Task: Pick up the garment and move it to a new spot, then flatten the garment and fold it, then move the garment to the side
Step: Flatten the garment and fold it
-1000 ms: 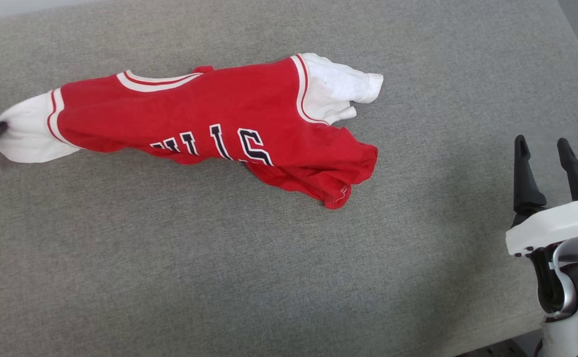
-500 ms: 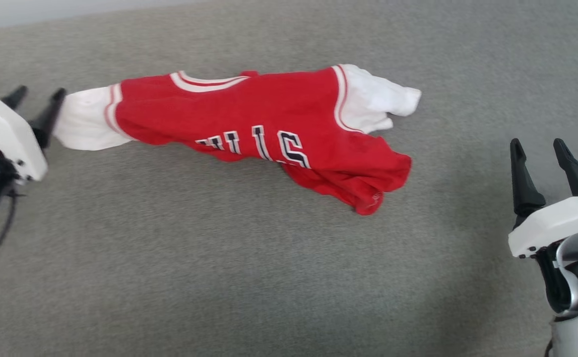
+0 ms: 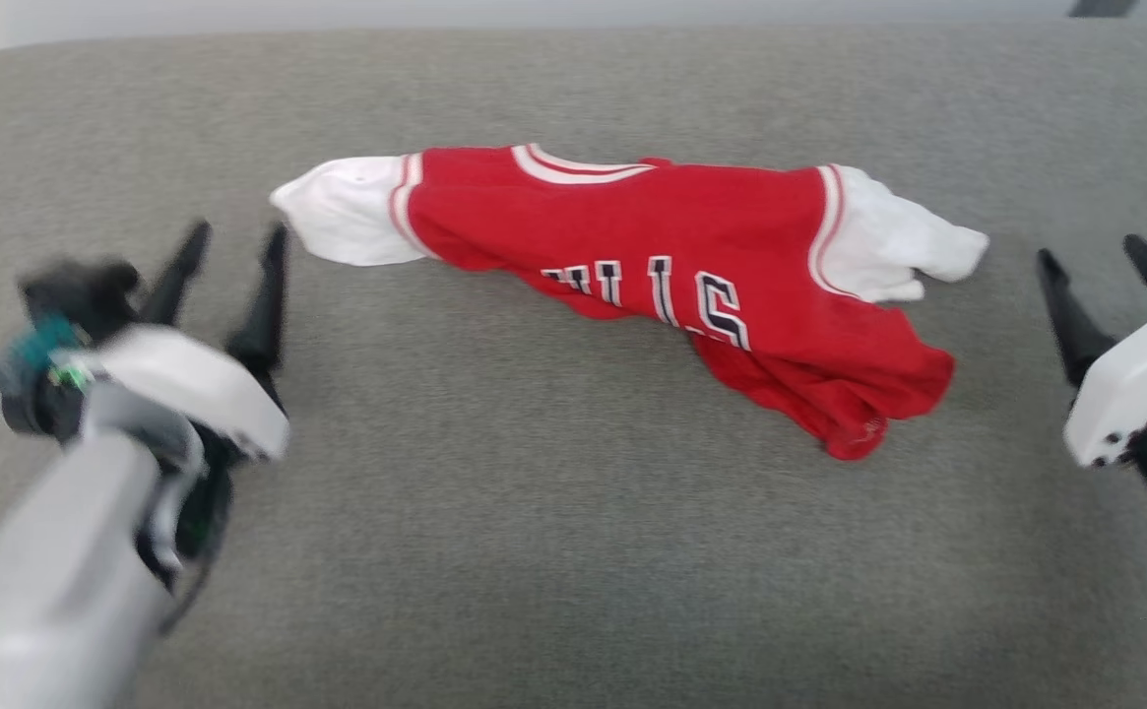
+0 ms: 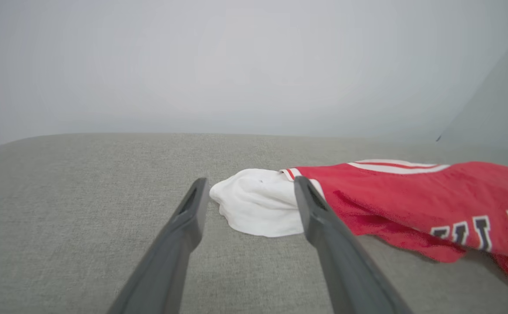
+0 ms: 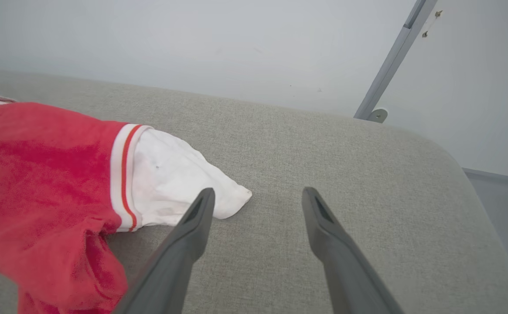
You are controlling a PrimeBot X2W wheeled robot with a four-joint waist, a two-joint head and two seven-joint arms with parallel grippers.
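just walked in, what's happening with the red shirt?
A two-armed robot is working on a red shirt that lies crumpled, not yet flattened or folded, on a grey cushioned surface. Nothing holds it right now. The left gripper is open and sits just short of one white sleeve. The right gripper is open too, beside the other sleeve and apart from it.

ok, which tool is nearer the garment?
Left, narrowly. The left tool sits open just short of the garment, pointing at one white sleeve; the right tool is open beside the other sleeve, slightly farther off.
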